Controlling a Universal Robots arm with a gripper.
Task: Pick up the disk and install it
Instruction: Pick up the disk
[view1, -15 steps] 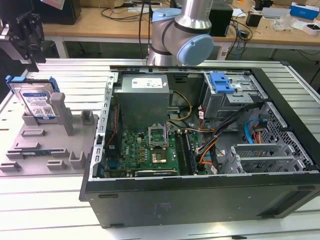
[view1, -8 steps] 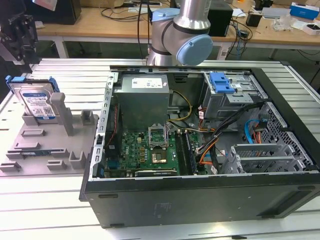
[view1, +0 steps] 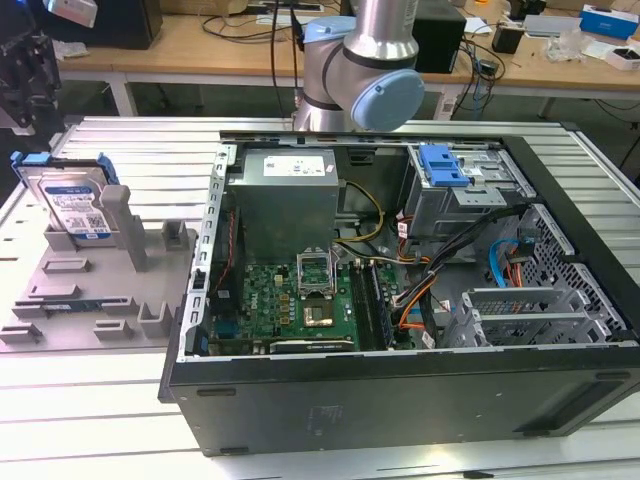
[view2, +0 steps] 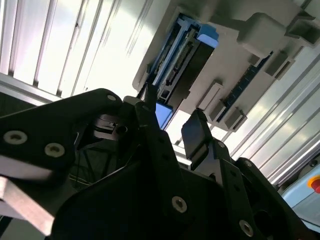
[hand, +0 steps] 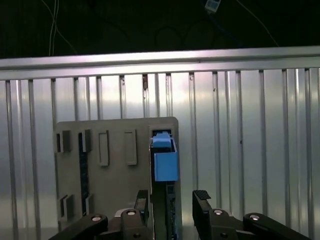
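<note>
Gripper (hand: 172, 200) jaws spread over the upright disk (hand: 165, 165) in its grey holder (hand: 115, 180) (nothing pinched yet). Off-centre closure risks tilting or jamming it.

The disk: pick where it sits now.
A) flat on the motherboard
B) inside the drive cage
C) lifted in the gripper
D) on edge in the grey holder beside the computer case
D: in the exterior view the disk stands on edge in the grey holder, outside the computer case.
</note>
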